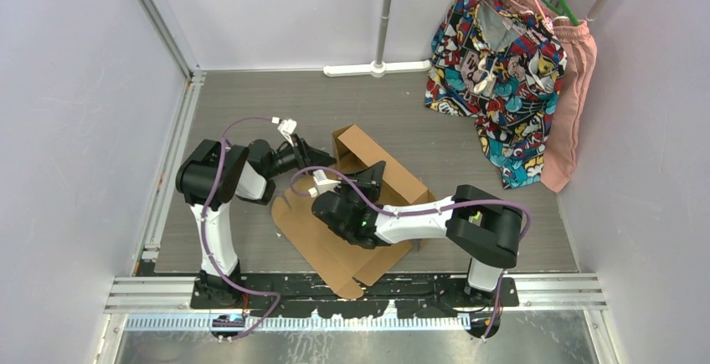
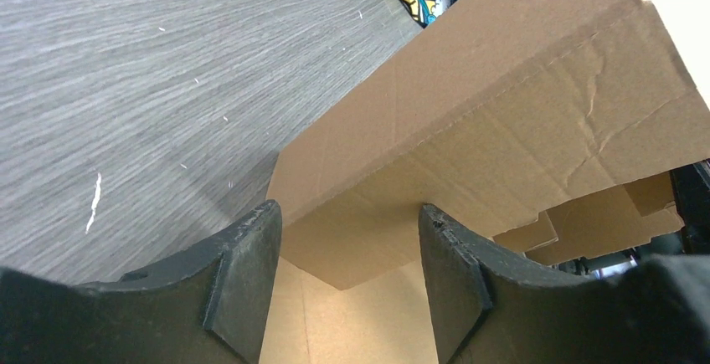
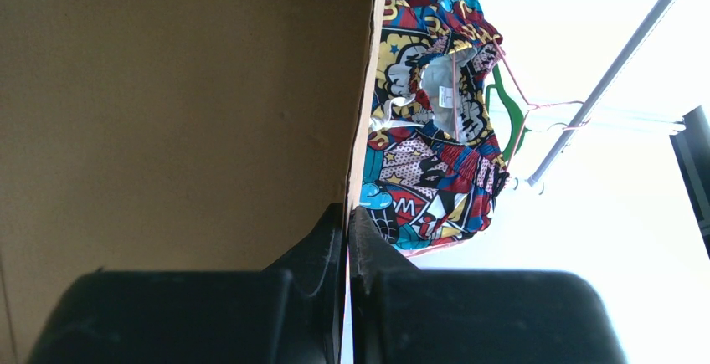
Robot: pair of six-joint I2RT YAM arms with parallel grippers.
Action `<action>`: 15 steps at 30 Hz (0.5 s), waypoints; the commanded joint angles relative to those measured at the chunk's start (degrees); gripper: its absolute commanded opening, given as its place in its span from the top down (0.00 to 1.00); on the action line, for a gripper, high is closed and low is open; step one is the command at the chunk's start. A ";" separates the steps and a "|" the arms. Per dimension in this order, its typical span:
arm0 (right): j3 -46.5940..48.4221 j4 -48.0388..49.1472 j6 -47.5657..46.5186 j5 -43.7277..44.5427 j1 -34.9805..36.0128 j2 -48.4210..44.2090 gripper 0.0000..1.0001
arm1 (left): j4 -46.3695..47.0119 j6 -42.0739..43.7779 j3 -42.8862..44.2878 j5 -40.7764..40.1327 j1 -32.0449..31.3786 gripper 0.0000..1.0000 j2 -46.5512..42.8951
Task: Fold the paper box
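Grey wood-grain tabletop (image 1: 251, 113) held the plain brown corrugated cardboard paper box (image 1: 322, 251), partly folded, between the arms. The left gripper (image 2: 350, 215) gaped at a raised wall; the right gripper (image 3: 347, 213) pinched a panel's edge.

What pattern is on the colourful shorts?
The shorts carry a comic-book print: red, blue, yellow, black. Right wrist view shows it best.
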 commanded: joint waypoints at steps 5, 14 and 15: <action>0.16 -2.87 4.10 -7.85 0.51 0.44 0.95 | 3.15 2.56 2.59 -1.03 -0.58 0.38 0.22; 1.51 -4.19 5.56 -9.26 0.56 1.46 0.95 | 3.15 3.77 3.13 -1.53 -1.86 0.37 1.30; 1.62 -4.41 5.77 -9.46 0.62 1.46 0.95 | 3.15 4.07 2.99 -1.78 -2.03 0.37 1.38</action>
